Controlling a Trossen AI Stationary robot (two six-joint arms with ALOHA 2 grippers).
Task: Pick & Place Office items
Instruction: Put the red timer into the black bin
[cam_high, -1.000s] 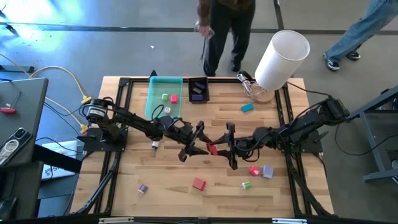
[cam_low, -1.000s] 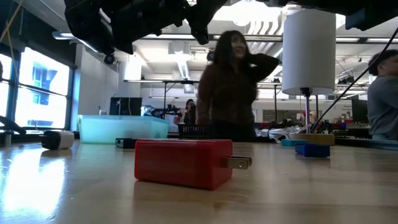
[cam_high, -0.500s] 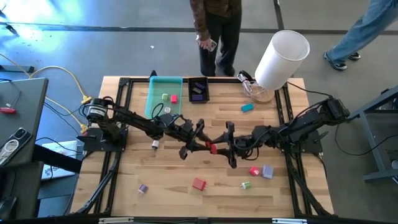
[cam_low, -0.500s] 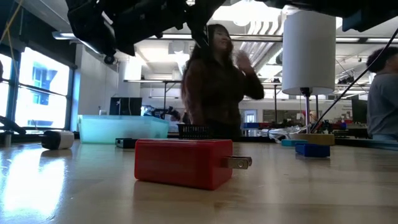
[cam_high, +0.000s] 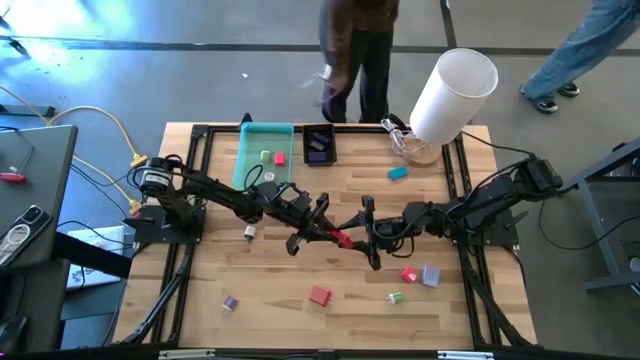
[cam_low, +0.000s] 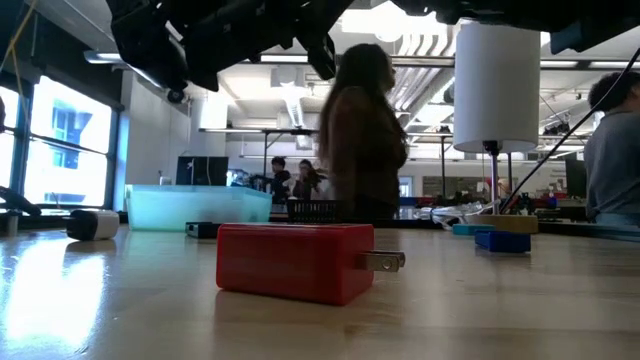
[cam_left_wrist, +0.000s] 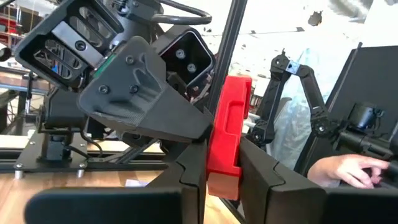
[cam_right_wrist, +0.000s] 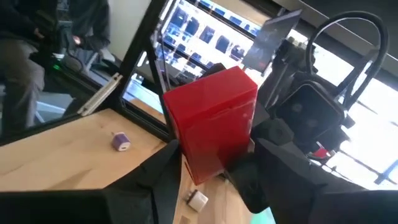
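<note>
From above, the wooden table (cam_high: 300, 270) had open board along its near edge, dotted only with a red charger (cam_high: 319, 295), a purple piece (cam_high: 229, 302), a green piece (cam_high: 395, 297) and a red-and-lilac pair (cam_high: 420, 275); a teal tray (cam_high: 262, 150) and a tilted white cylinder (cam_high: 452, 95) sat at the far edge. Both arms stretched high over mid-table, the left gripper (cam_high: 318, 237) and right gripper (cam_high: 368, 232) meeting on a small red block (cam_high: 342, 239) held off the board. At table height, the boxy red charger (cam_low: 295, 261), metal prongs out, stood on smooth wood. The left wrist view showed the left gripper (cam_left_wrist: 222, 177) clamped on the block's (cam_left_wrist: 227, 134) broad faces. The right wrist view showed the right gripper (cam_right_wrist: 214, 171) with its fingers (cam_right_wrist: 283, 165) flanking the glossy block (cam_right_wrist: 214, 124); whether they pressed it I could not tell.
</note>
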